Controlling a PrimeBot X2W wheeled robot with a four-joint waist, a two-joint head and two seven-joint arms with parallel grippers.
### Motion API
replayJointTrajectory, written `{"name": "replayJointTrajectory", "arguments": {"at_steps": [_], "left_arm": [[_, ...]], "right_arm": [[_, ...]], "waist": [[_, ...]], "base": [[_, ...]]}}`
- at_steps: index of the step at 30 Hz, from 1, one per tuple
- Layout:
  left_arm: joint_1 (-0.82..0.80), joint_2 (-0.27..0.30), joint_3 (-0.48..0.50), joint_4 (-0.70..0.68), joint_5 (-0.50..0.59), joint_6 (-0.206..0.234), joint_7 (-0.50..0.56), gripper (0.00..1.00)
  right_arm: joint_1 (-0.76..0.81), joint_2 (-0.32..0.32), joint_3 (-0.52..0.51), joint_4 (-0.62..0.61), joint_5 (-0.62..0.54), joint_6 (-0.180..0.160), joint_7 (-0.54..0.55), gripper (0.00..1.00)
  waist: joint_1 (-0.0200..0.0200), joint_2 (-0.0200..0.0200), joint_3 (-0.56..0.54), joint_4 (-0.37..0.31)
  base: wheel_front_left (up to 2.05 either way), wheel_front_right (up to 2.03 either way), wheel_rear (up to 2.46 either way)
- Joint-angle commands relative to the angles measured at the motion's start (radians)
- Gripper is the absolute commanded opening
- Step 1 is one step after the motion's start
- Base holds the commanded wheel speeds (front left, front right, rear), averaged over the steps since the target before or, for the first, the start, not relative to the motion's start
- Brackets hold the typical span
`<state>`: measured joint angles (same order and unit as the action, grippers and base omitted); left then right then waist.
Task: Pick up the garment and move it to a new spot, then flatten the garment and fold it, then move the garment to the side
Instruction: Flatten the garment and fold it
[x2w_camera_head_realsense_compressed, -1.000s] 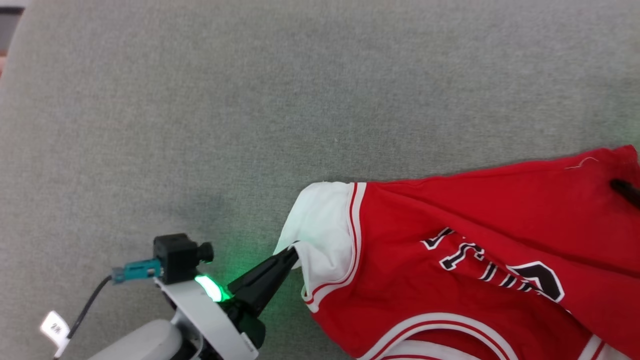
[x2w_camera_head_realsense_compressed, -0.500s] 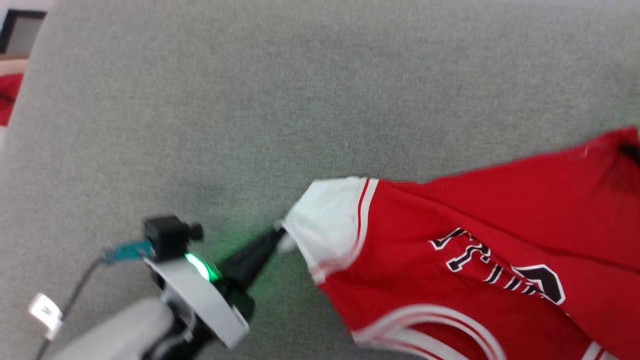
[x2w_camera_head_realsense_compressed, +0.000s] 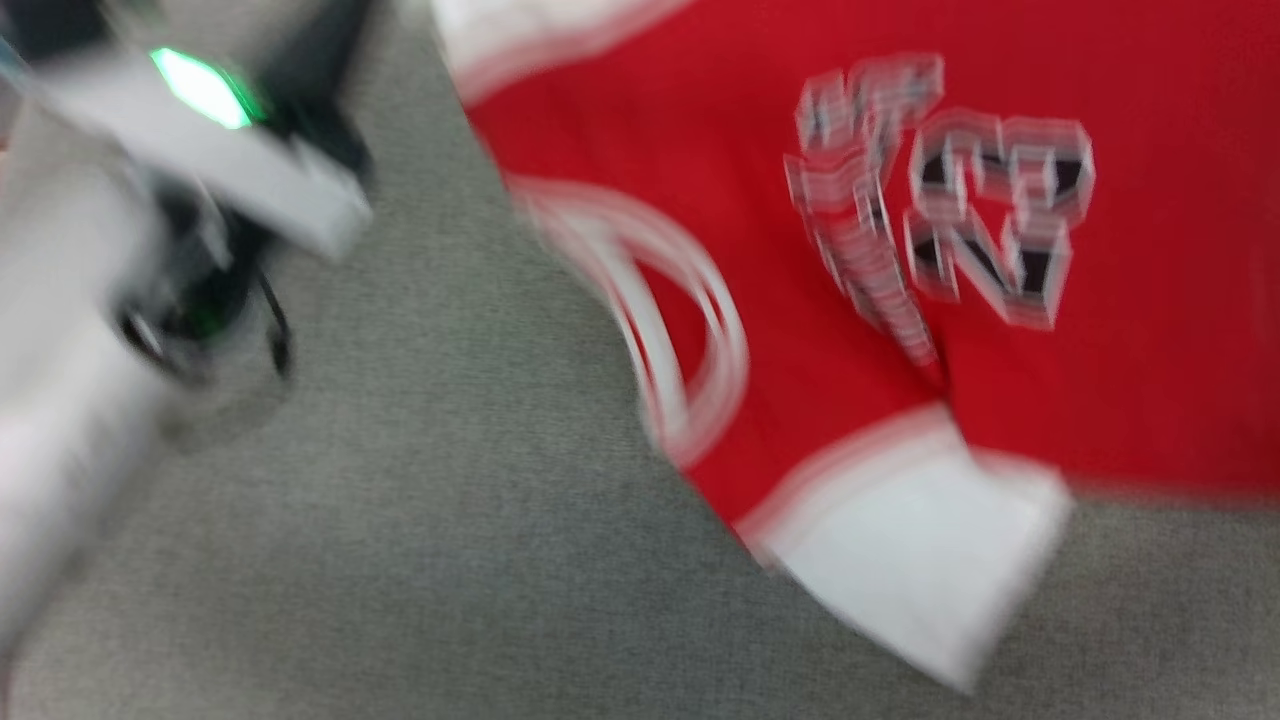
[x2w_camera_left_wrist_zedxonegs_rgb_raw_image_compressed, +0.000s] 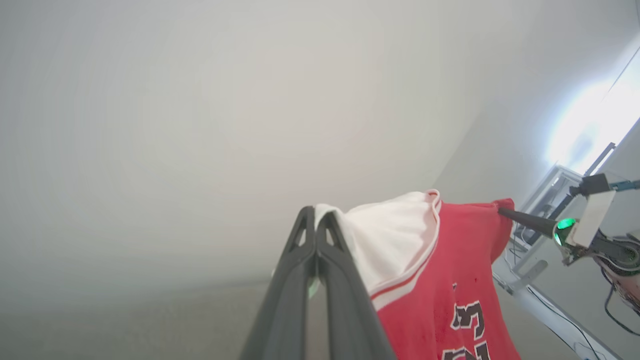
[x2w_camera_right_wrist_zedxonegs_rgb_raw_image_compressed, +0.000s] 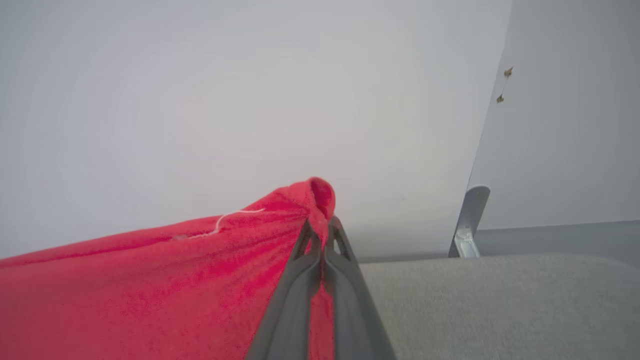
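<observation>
The garment (x2w_camera_head_realsense_compressed: 900, 300), red with a black white-outlined number 23 (x2w_camera_head_realsense_compressed: 990, 220), spreads over the upper right of the blurred head view, and one white sleeve (x2w_camera_head_realsense_compressed: 920, 570) points down. My left gripper (x2w_camera_left_wrist_zedxonegs_rgb_raw_image_compressed: 316, 216) is shut on the other white sleeve (x2w_camera_left_wrist_zedxonegs_rgb_raw_image_compressed: 390, 245), held up before a pale wall. My right gripper (x2w_camera_right_wrist_zedxonegs_rgb_raw_image_compressed: 320, 227) is shut on a bunched red corner of the garment (x2w_camera_right_wrist_zedxonegs_rgb_raw_image_compressed: 150, 290). That corner and the right gripper (x2w_camera_left_wrist_zedxonegs_rgb_raw_image_compressed: 504, 213) also appear in the left wrist view. The left wrist with its green light (x2w_camera_head_realsense_compressed: 200, 90) sits at the head view's upper left.
Grey fabric surface (x2w_camera_head_realsense_compressed: 400, 520) lies under the garment and reaches to the right in the right wrist view (x2w_camera_right_wrist_zedxonegs_rgb_raw_image_compressed: 500, 300). A grey metal bracket (x2w_camera_right_wrist_zedxonegs_rgb_raw_image_compressed: 467, 225) stands against the wall behind it. A pale frame with cables (x2w_camera_left_wrist_zedxonegs_rgb_raw_image_compressed: 540, 200) is beyond the right arm.
The head camera has swung and the picture is blurred. The number 23 and a second white sleeve have come into view. The left gripper still holds the sleeve.
</observation>
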<state>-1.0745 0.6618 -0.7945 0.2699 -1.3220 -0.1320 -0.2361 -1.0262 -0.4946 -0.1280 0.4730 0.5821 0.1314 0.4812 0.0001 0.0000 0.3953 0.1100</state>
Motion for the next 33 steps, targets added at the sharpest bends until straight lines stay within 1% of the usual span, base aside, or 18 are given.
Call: {"name": "replayJointTrajectory", "arguments": {"at_steps": [1, 6, 9, 11, 14, 16, 20, 24, 29, 31, 33], "left_arm": [[-0.034, 0.005, 0.02, 0.028, -0.004, 0.003, -0.002, 0.0], [-0.288, -0.056, 0.106, 0.242, -0.013, 0.004, -0.012, 0.0], [-0.425, -0.086, 0.125, 0.355, 0.013, 0.004, -0.018, 0.0], [-0.509, -0.096, 0.118, 0.408, 0.055, 0.004, -0.021, 0.0], [-0.608, -0.119, 0.132, 0.457, 0.09, 0.004, -0.028, 0.0], [-0.618, -0.132, 0.136, 0.454, 0.079, 0.004, -0.03, 0.0], [-0.54, -0.136, 0.09, 0.402, 0.037, 0.004, -0.029, 0.0], [-0.408, -0.122, 0.061, 0.284, -0.045, 0.003, -0.03, 0.0], [-0.181, -0.097, 0.072, 0.084, -0.113, 0.003, -0.029, 0.0], [-0.08, -0.08, 0.075, 0.008, -0.113, 0.003, -0.029, 0.0], [0.024, -0.078, 0.103, -0.063, -0.117, 0.003, -0.029, 0.0]], "right_arm": [[-0.032, 0.007, -0.022, 0.011, -0.018, -0.001, -0.018, 0.0], [-0.256, 0.075, -0.109, 0.113, -0.109, -0.002, -0.132, 0.0], [-0.366, 0.089, -0.135, 0.17, -0.162, -0.003, -0.198, 0.0], [-0.428, 0.096, -0.153, 0.209, -0.184, -0.003, -0.237, 0.0], [-0.511, 0.101, -0.166, 0.278, -0.212, -0.003, -0.296, 0.0], [-0.523, 0.098, -0.153, 0.315, -0.215, -0.004, -0.305, 0.0], [-0.487, 0.093, -0.096, 0.366, -0.209, -0.004, -0.302, 0.0], [-0.415, 0.084, -0.02, 0.382, -0.168, -0.002, -0.29, 0.0], [-0.261, 0.056, 0.079, 0.315, -0.05, -0.001, -0.272, 0.0], [-0.183, 0.034, 0.121, 0.261, 0.003, -0.001, -0.26, 0.0], [-0.088, 0.006, 0.154, 0.198, 0.061, -0.001, -0.24, 0.0]], "waist": [[-0.0001, 0.0, 0.027, -0.025], [-0.0001, 0.0, 0.07, -0.052], [-0.0001, 0.0, 0.089, -0.061], [-0.0001, 0.0, 0.096, -0.065], [-0.0001, 0.0, 0.101, -0.068], [-0.0001, 0.0, 0.1, -0.067], [-0.0001, 0.0, 0.098, -0.062], [-0.0001, 0.0, 0.09, -0.056], [-0.0001, 0.0, 0.07, -0.052], [-0.0001, 0.0, 0.06, -0.052], [-0.0001, 0.0, 0.047, -0.05]], "base": [[0.0, 0.0, 0.0], [0.0, 0.0, 0.0], [0.0, 0.0, 0.0], [0.0, 0.0, 0.0], [0.0, 0.0, 0.0], [0.0, 0.0, 0.0], [0.0, 0.0, 0.0], [0.0, 0.0, 0.0], [0.0, 0.0, 0.0], [0.0, 0.0, 0.0], [0.0, 0.0, 0.0]]}}
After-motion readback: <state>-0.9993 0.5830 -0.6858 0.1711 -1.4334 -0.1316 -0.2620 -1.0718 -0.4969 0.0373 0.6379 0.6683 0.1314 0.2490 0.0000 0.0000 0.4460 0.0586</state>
